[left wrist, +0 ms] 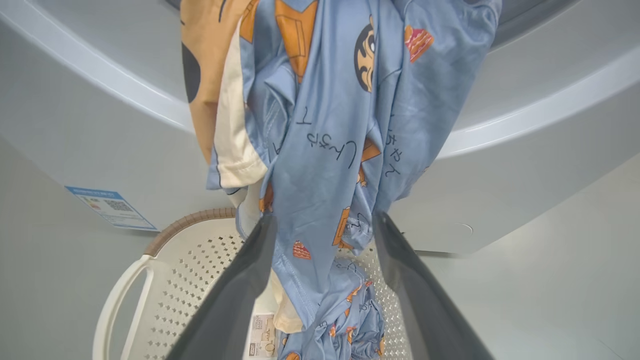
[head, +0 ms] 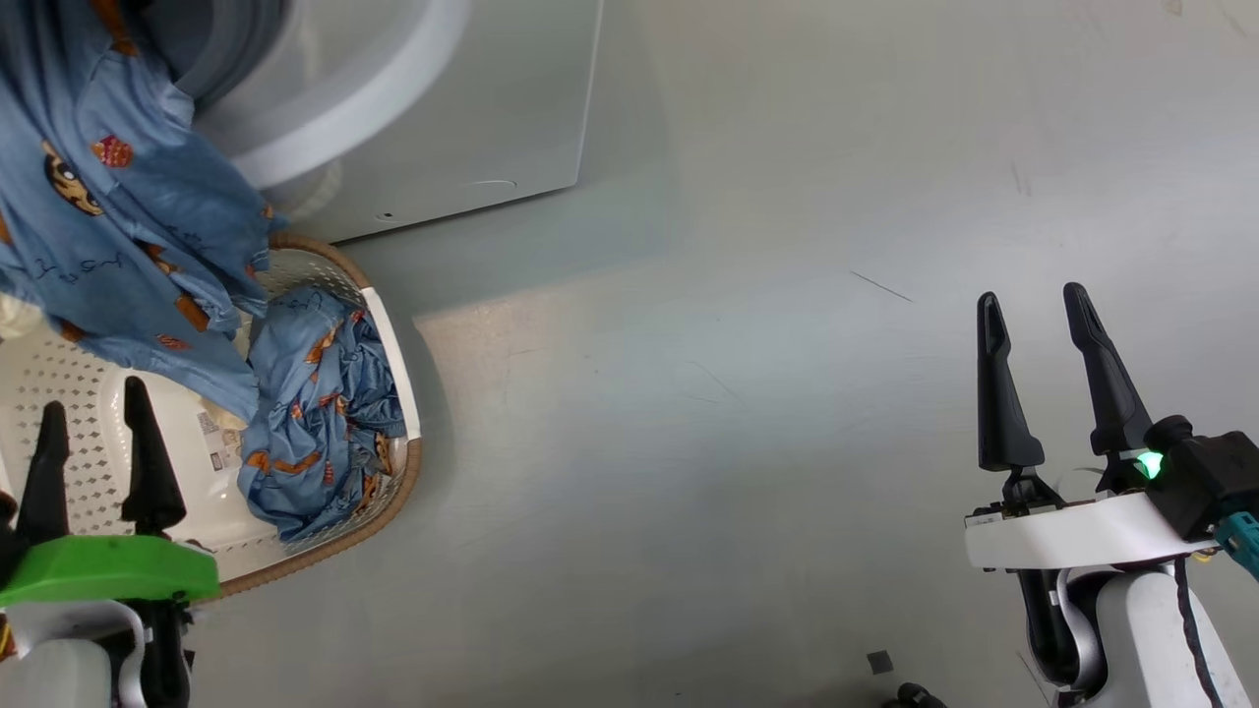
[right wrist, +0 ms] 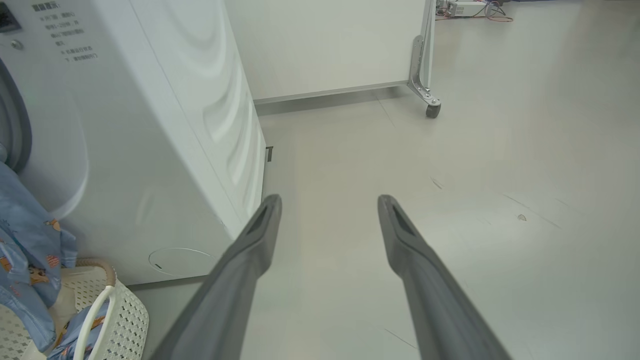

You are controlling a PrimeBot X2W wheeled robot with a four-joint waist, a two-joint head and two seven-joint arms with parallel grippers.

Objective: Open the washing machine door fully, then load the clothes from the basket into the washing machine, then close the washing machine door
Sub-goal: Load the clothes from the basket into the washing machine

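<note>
Up at 11 o'clock in the head view, the washing machine (head: pixel 472 108), white, with its grey-ringed mouth cut off by the frame's top edge. Spilling out of that mouth and down toward 8 o'clock, the clothes (head: pixel 118 226): blue fabric with orange-brown cartoon prints, one long piece hanging into the basket (head: pixel 393 344), another lying crumpled against the basket's 3 o'clock wall. Set on the grey floor (head: pixel 738 393) right against the machine's front, at 9 o'clock of the head view. Poised over the basket's near end at 8 o'clock, the left gripper (head: pixel 93 398), jaws apart and clamped on nothing. Through the left wrist view, the same two fingers spread wide at 6 o'clock, with the hanging blue and cream cloth between and beyond the tips; cannot tell whether touching. Low on the machine front at 9 o'clock there, a blue label (left wrist: pixel 110 207), just above the basket's brown rim. Far off at 4 o'clock of the head view, well apart from basket and machine, the right gripper (head: pixel 1031 295), jaws apart, empty, above bare floor. In the right wrist view, pointing past the machine's side, with a white panel (right wrist: pixel 325 45) on a caster at 12 o'clock.
</note>
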